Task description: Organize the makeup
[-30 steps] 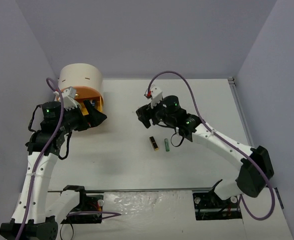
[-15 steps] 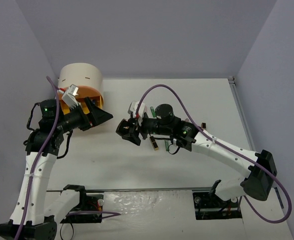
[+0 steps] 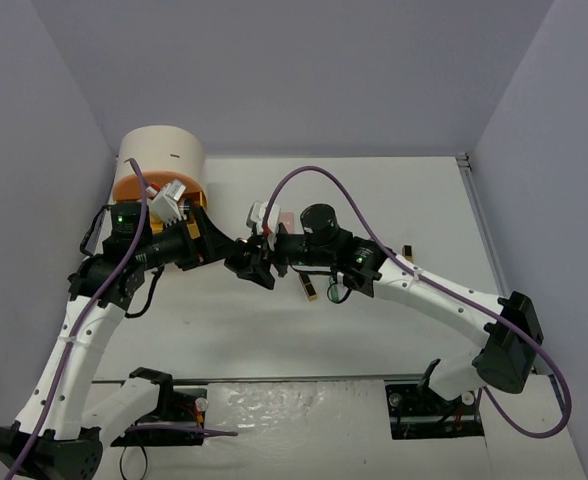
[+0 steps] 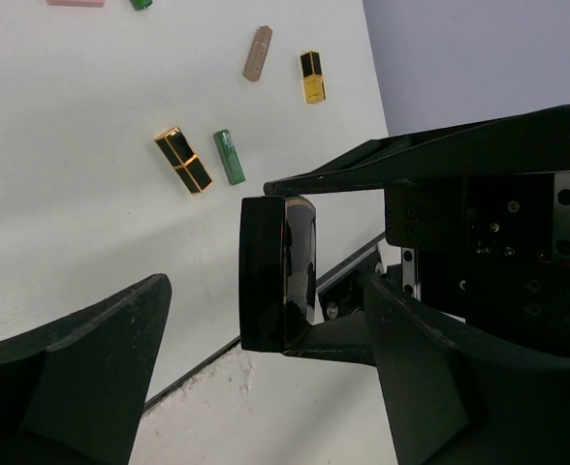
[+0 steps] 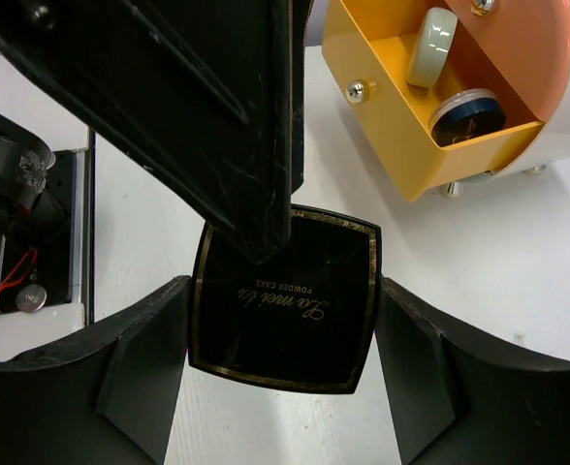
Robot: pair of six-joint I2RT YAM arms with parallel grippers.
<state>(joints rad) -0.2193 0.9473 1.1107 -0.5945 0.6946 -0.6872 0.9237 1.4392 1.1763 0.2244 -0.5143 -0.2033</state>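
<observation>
My right gripper (image 5: pixel 285 291) is shut on a black square compact (image 5: pixel 285 320) lettered "powder cake", its fingers pressed on two opposite edges. It holds the compact in the air between the two arms (image 3: pixel 244 262). My left gripper (image 4: pixel 266 291) straddles the same compact (image 4: pixel 278 273), seen edge-on there. Its jaws stand open, and a clear gap shows on the left side. On the table lie a gold-black tube (image 4: pixel 183 161), a green tube (image 4: pixel 230 157), a beige tube (image 4: pixel 257 53) and a yellow-black tube (image 4: pixel 311 77).
The cream drum-shaped box (image 3: pixel 162 160) stands at the back left. Its yellow drawer (image 5: pixel 401 126) is pulled open, with a round sage compact (image 5: pixel 430 46) and a blue compact (image 5: pixel 467 114) inside. A pink square compact (image 3: pixel 285 218) lies behind the right arm.
The right arm has carried the black compact leftward to the left gripper. The left gripper has swung right from the drawer and narrowed its jaws around the compact.
</observation>
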